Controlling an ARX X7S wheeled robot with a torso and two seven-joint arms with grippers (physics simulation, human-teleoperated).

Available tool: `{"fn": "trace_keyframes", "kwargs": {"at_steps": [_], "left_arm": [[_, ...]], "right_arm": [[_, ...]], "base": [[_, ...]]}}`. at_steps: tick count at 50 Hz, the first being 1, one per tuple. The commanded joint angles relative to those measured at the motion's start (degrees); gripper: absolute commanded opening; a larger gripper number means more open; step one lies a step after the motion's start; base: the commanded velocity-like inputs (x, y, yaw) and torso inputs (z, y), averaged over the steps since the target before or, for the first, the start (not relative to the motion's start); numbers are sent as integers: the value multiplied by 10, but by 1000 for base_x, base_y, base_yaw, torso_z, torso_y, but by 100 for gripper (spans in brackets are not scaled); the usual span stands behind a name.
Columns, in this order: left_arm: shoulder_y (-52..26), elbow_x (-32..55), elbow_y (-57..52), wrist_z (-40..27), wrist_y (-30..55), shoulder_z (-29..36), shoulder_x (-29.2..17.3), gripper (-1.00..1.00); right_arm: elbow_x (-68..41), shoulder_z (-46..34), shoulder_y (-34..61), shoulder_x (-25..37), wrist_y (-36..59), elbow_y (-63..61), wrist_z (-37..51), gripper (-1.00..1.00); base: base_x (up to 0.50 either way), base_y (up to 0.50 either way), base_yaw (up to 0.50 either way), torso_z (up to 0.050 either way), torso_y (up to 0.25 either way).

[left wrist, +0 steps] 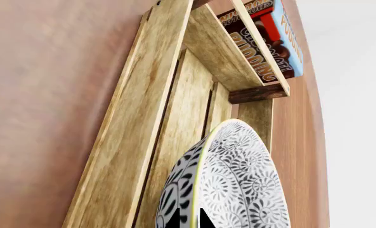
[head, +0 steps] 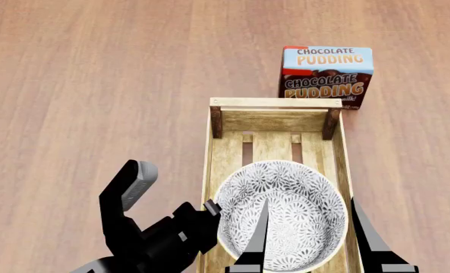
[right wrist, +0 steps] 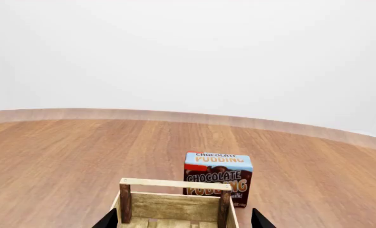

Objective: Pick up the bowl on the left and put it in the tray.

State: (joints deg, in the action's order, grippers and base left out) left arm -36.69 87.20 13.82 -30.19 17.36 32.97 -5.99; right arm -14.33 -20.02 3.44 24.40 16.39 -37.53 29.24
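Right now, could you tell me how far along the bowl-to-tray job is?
Done: the bowl is over the tray, inside its walls. In hand: the left gripper is at the bowl's rim; whether it grips is unclear. Left: confirm it rests on the slats, release, withdraw.

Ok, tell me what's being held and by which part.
The left gripper holds the bowl by its left rim, one finger inside and one outside. The right gripper is open and holds nothing.
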Motion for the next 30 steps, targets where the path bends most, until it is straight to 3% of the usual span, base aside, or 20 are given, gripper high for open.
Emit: {"fn": "trace_keyframes", "kwargs": {"at_steps": [1,30], "left_arm": [[-3,-9,-4,21,-8,-3,11,100],[-7,-4,-22,12,-18,10,2,100]], "right_arm": [[1,14,-3,-11,-10,3,-21,100],[-2,12,-2,-8,-8,-1,-16,100]], "base": [[0,0,0,0,0],[0,0,0,0,0]]}}
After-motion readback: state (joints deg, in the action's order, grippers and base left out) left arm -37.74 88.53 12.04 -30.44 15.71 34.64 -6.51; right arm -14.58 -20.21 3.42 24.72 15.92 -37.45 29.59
